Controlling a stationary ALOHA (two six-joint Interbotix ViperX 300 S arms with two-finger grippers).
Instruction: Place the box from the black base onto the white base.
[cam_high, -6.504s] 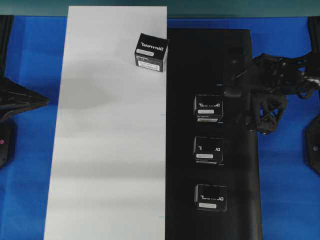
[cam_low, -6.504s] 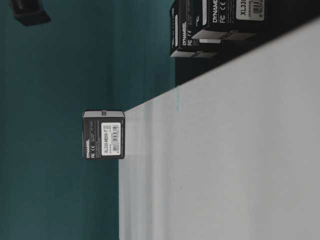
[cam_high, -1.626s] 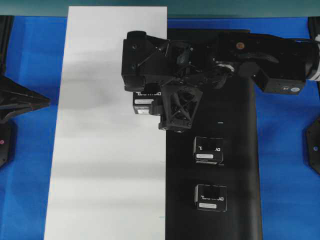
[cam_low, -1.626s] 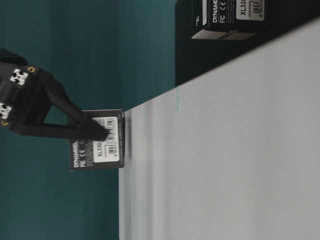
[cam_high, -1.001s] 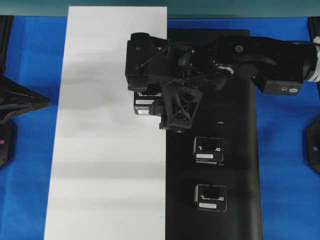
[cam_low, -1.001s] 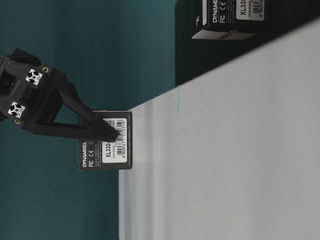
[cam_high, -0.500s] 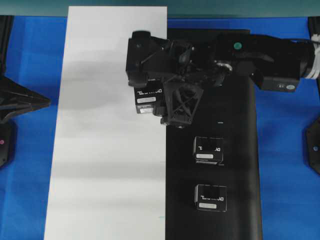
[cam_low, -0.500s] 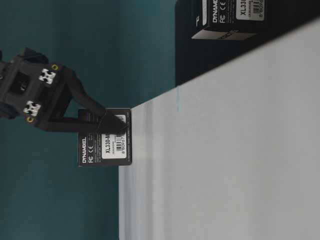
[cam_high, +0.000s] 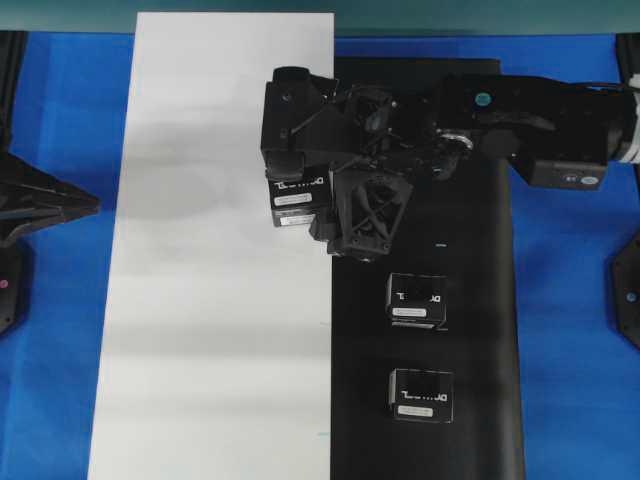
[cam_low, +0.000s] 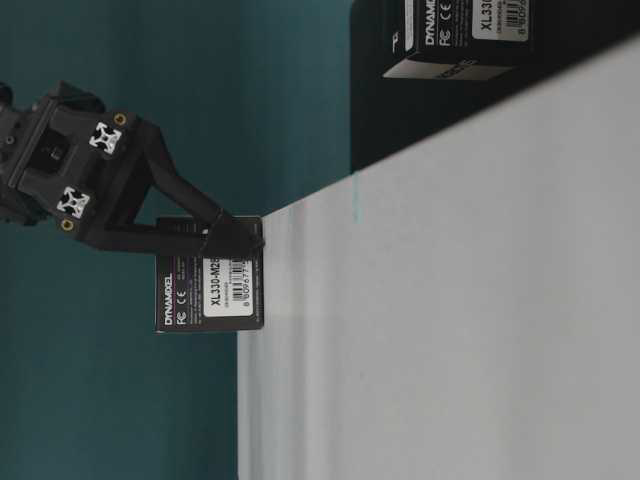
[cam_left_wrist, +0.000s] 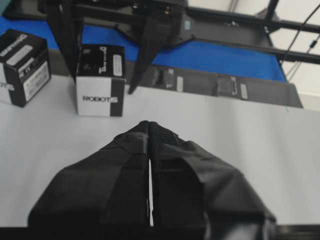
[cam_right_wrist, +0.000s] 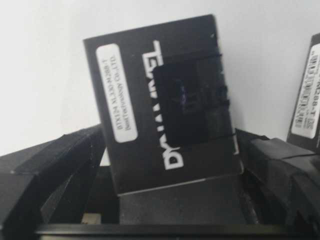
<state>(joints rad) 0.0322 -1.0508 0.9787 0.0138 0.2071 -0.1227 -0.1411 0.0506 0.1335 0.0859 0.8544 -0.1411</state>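
The box (cam_high: 297, 198) is a small black cube, so no side is longer than another. It sits flat on the white board (cam_high: 200, 300), near the board's right edge, right beside the black mat (cam_high: 470, 300). Its top shows white letters and a small white label. From above, its sides line up almost straight with the board's edge.

The right hand (cam_high: 322, 195) hangs over the box with its fingers spread wide apart, one on each side of it. In the right wrist view there are gaps between the fingers (cam_right_wrist: 50, 165) and the box, so it is not squeezing. The left hand (cam_left_wrist: 149, 131) is high over the blue surface left of the white board, well away, with its fingers pressed together and nothing between them.

Two more boxes (cam_high: 417, 300) sit on the black mat. Another box (cam_left_wrist: 22, 65) stands on the white board, close to the first.

The surface (cam_high: 570, 350) underneath is bright blue. The board looks smooth and plain. The mat is dull and dark. A dark green wall (cam_low: 120, 400) is behind.
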